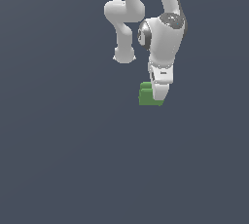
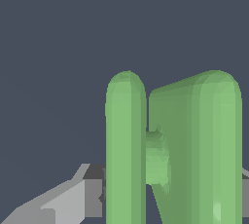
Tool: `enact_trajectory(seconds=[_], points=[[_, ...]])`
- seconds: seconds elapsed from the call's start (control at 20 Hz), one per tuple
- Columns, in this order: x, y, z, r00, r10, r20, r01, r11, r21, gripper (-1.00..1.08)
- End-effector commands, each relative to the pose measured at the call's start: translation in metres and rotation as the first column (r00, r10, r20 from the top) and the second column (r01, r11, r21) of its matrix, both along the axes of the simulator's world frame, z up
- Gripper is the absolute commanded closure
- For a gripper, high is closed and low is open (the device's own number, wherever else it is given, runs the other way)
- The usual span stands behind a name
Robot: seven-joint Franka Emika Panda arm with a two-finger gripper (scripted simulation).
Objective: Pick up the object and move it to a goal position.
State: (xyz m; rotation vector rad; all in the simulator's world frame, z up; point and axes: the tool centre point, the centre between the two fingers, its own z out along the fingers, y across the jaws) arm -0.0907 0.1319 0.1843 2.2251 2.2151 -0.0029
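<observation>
The object (image 1: 145,94) is a small matte green block with a stepped shape, lying low under the white arm in the exterior view. My gripper (image 1: 158,96) points straight down over it and hides its side toward the exterior view's right. In the wrist view the object (image 2: 194,140) fills the space between the fingers, showing two rounded green tiers joined by a short neck. One grey finger (image 2: 73,201) presses against one side, and a sliver of the other finger (image 2: 245,196) meets the opposite side. The gripper (image 2: 168,196) is shut on the object.
Only a flat dark blue-grey surface (image 1: 63,159) surrounds the block in both views. The arm's white links (image 1: 124,18) rise behind and above the gripper.
</observation>
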Motion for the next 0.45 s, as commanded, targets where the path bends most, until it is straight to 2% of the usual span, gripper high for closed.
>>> enact_trajectory(seconds=[0.0, 0.2, 0.4], points=[[-0.006, 0.02, 0.009, 1.0, -0.002, 0.0, 0.002, 1.0, 0.0, 1.08], [-0.011, 0.039, 0.018, 1.0, -0.002, 0.0, 0.002, 1.0, 0.002, 1.08], [-0.012, 0.045, 0.021, 1.0, -0.002, 0.0, 0.002, 1.0, 0.002, 1.08]])
